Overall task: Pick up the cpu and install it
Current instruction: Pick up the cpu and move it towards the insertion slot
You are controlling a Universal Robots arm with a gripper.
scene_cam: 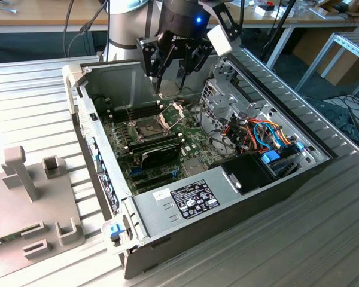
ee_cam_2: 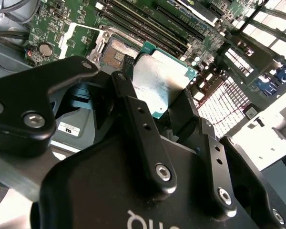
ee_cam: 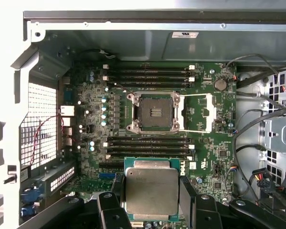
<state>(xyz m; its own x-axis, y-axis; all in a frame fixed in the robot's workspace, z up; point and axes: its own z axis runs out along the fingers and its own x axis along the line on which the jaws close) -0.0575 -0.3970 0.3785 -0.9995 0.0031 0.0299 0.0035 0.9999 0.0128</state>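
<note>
Exterior view: gripper (scene_cam: pixel 171 88) hangs inside the open pc case (scene_cam: pixel 239 191), above the far part of the motherboard (scene_cam: pixel 194 134). The socket (scene_cam: pixel 150 127) lies bare below, w/ its hinged frame (scene_cam: pixel 175 109) flipped open just beside it. What sits between the fingertips is too small for us to tell from here. Second wrist view: cpu (ee_cam_2: pixel 159 81) is clamped by two opposite edges between the fingers (ee_cam_2: pixel 133 112), set narrow, in the air and apart from the socket. That's a thin edge grip, so we judge a slip or tilt could drop it on the socket contacts & bend them. Where the pads actually meet the chip is hidden behind the finger links. First wrist view: cpu is clear of the socket, w/ a bank of ram slots (ee_cam: pixel 148 145) between them in the picture. Corner marks and notches aren't readable, so we can't check orientation vs the socket. Wrong rotation or a skewed set-down looks like the main risk, and the hinged frame could snag. Cpu's near edge is in view between the fingers.
</note>
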